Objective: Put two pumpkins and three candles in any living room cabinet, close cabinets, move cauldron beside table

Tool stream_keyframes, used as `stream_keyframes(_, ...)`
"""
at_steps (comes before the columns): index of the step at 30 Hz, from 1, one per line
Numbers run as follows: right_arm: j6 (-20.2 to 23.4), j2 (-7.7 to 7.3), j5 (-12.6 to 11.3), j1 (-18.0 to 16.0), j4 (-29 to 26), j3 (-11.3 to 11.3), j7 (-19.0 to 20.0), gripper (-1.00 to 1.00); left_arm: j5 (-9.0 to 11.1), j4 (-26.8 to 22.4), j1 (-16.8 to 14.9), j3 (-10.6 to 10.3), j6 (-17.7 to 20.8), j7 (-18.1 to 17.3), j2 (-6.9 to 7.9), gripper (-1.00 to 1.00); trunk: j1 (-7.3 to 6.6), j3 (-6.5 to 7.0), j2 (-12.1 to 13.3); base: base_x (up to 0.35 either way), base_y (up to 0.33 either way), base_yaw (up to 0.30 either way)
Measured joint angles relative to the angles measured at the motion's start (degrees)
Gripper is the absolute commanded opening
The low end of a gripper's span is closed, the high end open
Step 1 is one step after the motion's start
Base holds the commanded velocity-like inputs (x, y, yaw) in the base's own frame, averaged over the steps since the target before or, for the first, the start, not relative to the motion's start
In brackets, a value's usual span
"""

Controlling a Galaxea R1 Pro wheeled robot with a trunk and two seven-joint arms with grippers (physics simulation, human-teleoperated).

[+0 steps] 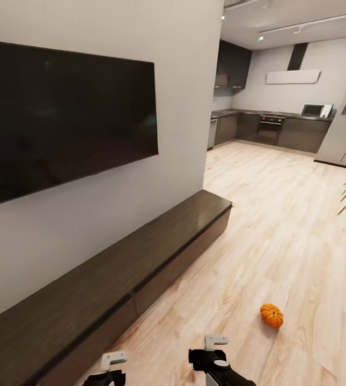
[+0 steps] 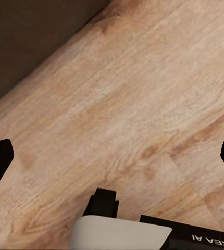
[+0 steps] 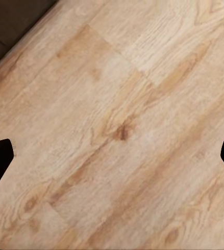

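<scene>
Pumpkin [image 1: 271, 315] lying on floor [image 1: 280, 225] lower right, not stowed; cabinet [image 1: 113, 268] shut, lower left. Left gripper [image 2: 112, 156] and right gripper [image 3: 112, 156] both spread wide, carrying nothing.

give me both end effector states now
left end effector: open, empty, over floor
right end effector: open, empty

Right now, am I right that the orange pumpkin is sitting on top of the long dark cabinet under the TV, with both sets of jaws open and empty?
Not quite: the head view shows the pumpkin lying on the wood floor, out to the right of the cabinet, not on it. The rest holds: the left gripper and right gripper have their jaws wide apart, holding nothing.
</scene>
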Motion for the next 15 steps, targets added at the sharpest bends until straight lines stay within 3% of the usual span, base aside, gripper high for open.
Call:
stream_keyframes(8, -0.19, 0.0, 0.09, 0.01, -0.02, -0.09, 0.03, 1.0, 0.0, 0.01, 0.0, 0.0, -0.01, 0.0, -0.07, 1.0, 0.01, 0.46, 0.0, -0.07, -0.014, 0.24)
stream_keyframes(15, -0.2, 0.0, 0.07, 0.01, -0.01, -0.06, 0.01, 1.0, 0.0, 0.0, 0.0, 0.0, 0.0, -0.02, -0.09, 1.0, 0.02, 0.85, 0.0, -0.189, -0.173, 0.24)
